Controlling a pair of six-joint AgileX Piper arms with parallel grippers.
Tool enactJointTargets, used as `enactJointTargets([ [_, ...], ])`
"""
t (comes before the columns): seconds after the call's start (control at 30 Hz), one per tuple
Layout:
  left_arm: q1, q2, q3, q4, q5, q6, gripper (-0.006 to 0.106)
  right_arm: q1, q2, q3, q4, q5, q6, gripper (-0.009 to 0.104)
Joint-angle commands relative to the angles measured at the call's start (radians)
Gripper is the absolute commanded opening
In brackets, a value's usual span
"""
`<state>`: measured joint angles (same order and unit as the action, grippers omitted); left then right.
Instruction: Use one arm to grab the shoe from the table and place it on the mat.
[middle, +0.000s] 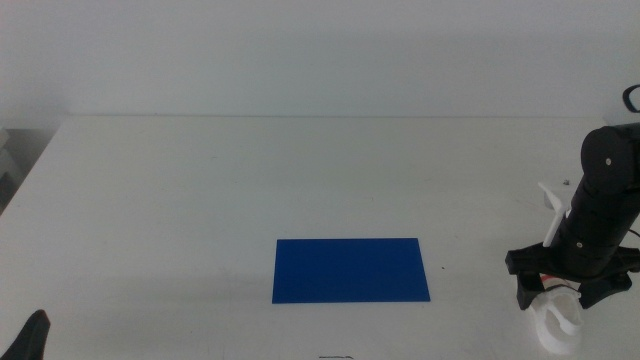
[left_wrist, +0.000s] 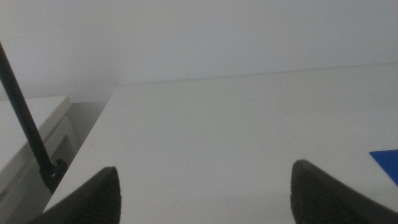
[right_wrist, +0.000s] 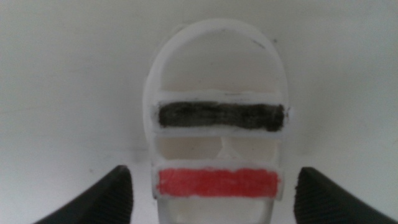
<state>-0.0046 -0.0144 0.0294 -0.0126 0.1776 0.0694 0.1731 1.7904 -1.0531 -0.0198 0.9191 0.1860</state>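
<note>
**Right Arm Closing on the Shoe: Grasp Stage**

The desk (middle: 200, 200) fills most of the middle view as a plain white surface. The mat (middle: 351, 270), a flat deep-blue rectangle, lies in the lower centre of that frame with nothing on it.

The arm (middle: 600, 215) at work enters at the right edge of the middle view and points steeply down toward the lower right corner. Its right pincer (middle: 576, 292) is down around the shoe (middle: 555, 320), which sits on the desk in the lower right of the frame, well apart from the mat.

In the right wrist view, the shoe (right_wrist: 216, 137) fills the centre of the frame, showing a black stripe above a red one. The right pincer (right_wrist: 214, 199) is spread wide: one dark jaw stands to each side of the shoe, with a clear gap between each jaw and the shoe. Nothing is held.

The left pincer (left_wrist: 205, 193) waits, likewise spread wide and empty; in the middle view only its tip (middle: 30, 335) shows at the lower left corner.

Judgement: the step in hand is the grasp itself. The next move calls for closure across the shoe's width, followed by a lift and a carry toward the mat.
</note>
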Motion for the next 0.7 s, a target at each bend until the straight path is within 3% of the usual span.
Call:
enactJointTargets([
  [0.0, -0.004, -0.019, -0.003, -0.009, -0.083, -0.015, 0.094, 0.002, -0.026, -0.028, -0.016, 0.007, -0.002, 0.061],
  [0.1, -0.004, -0.019, -0.003, -0.009, -0.083, -0.015, 0.094, 0.002, -0.010, -0.028, -0.016, 0.019, -0.002, 0.041],
  [0.23, -0.004, -0.019, -0.003, -0.009, -0.083, -0.015, 0.094, 0.009, -0.021, -0.042, -0.016, 0.065, 0.002, -0.002],
  [0.53, -0.004, -0.019, -0.003, -0.009, -0.083, -0.015, 0.094, 0.178, -0.028, -0.315, -0.090, 0.274, 0.160, -0.001],
  [0.67, -0.004, -0.019, -0.003, -0.009, -0.083, -0.015, 0.094, 0.263, 0.054, -0.475, -0.074, 0.338, 0.216, -0.001],
])
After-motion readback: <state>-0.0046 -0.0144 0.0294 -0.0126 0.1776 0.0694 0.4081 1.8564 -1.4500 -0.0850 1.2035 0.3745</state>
